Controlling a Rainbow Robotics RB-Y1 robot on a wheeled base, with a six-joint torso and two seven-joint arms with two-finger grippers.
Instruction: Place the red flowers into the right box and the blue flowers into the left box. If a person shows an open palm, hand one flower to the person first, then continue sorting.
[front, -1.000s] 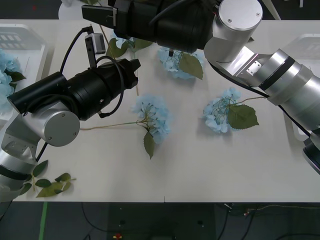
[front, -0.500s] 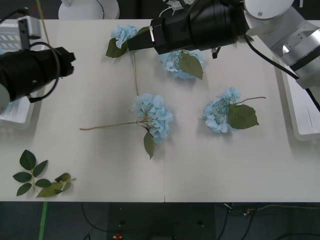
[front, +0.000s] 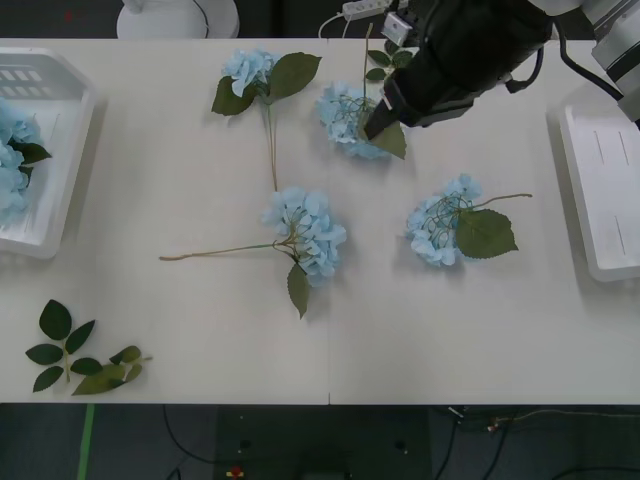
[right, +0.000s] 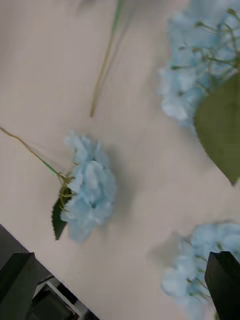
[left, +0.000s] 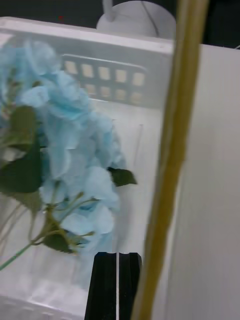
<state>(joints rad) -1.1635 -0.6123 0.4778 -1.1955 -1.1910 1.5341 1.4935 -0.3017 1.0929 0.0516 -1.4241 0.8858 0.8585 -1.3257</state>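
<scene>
Several blue flowers lie on the table: one at the back left (front: 248, 68), one in the middle (front: 308, 232), one to the right (front: 440, 232), and one at the back (front: 345, 120) partly under my right arm (front: 465, 50). My right gripper (right: 120, 267) hangs open above the table, with that last flower below it. The left box (front: 60, 120) holds more blue flowers (left: 70, 145). My left gripper (left: 117, 287) is shut over that box, and a tan stem (left: 172, 150) rises from its fingers close to the camera. The right box (front: 600, 190) stands at the right edge.
A loose sprig of green leaves (front: 85, 358) lies at the front left. A white round base (front: 180, 15) and a power strip (front: 365, 10) sit at the back edge. Open tabletop runs along the front.
My left arm swung left out of the front view toward the left box. My right arm moved right and lower, uncovering the back left flower.
</scene>
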